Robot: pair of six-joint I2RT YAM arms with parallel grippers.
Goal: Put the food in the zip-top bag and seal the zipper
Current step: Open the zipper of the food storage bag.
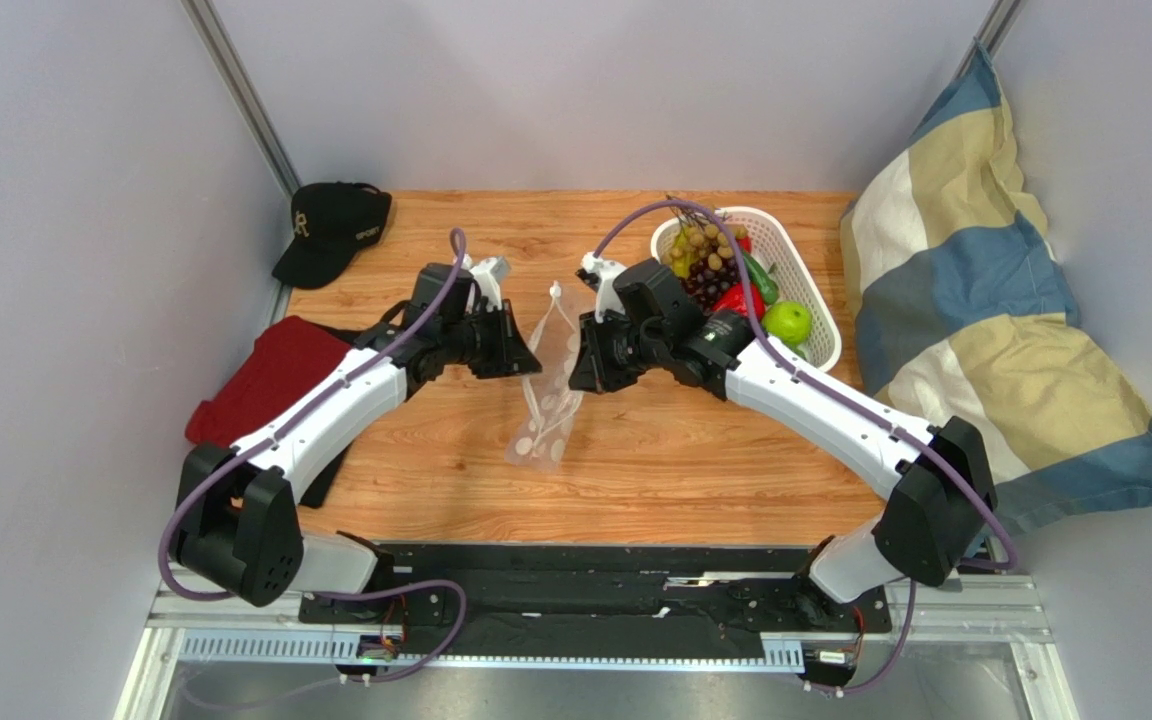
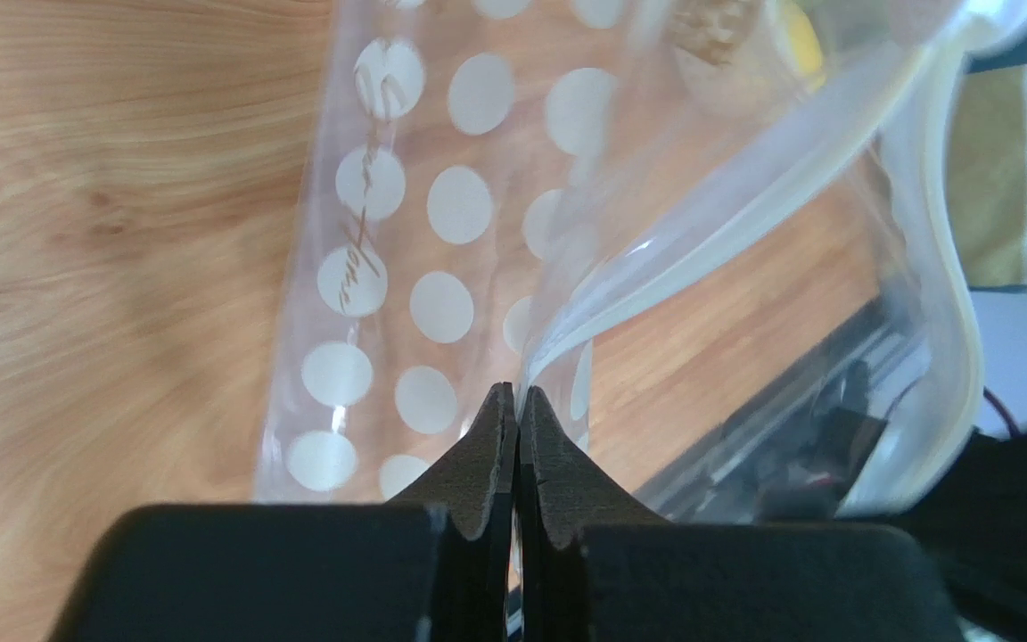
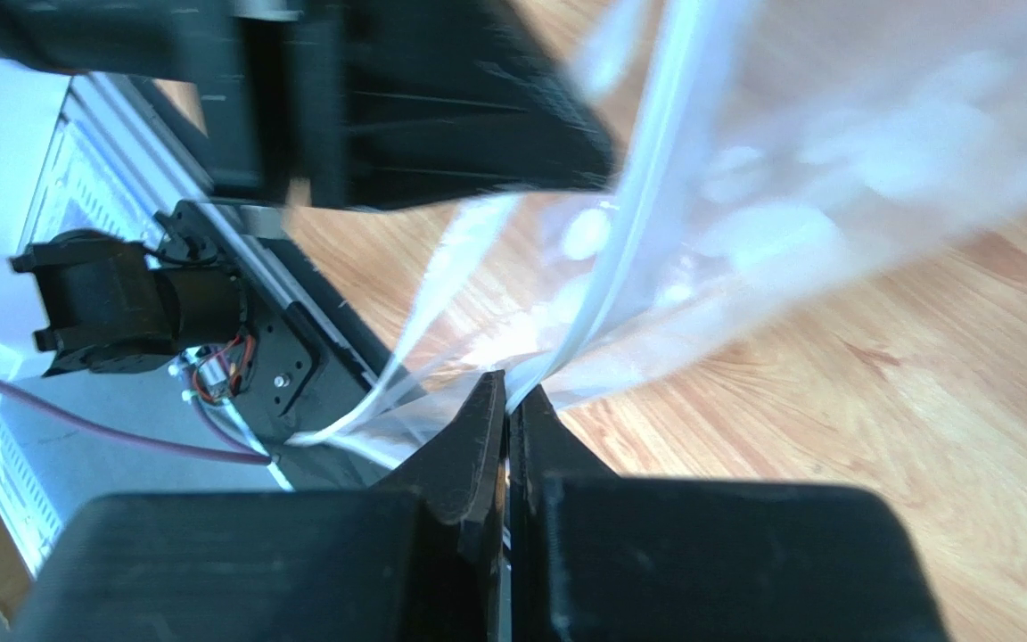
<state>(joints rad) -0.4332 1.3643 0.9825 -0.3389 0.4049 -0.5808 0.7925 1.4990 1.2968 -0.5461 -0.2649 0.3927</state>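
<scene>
Wood-grain bench, pale grey walls: we are logging one zip-top bag, dotted white, hanging at centre.
Jaws closed, left claw and right claw are pinching it along the zipper; food is sitting in the white basket; we are finding the bag's gold script illegible.

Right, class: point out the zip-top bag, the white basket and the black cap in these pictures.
zip-top bag (image 1: 546,398): top external view, on its dotted middle panel.
white basket (image 1: 812,285): top external view, on its right wall.
black cap (image 1: 330,225): top external view, on its crown.
</scene>
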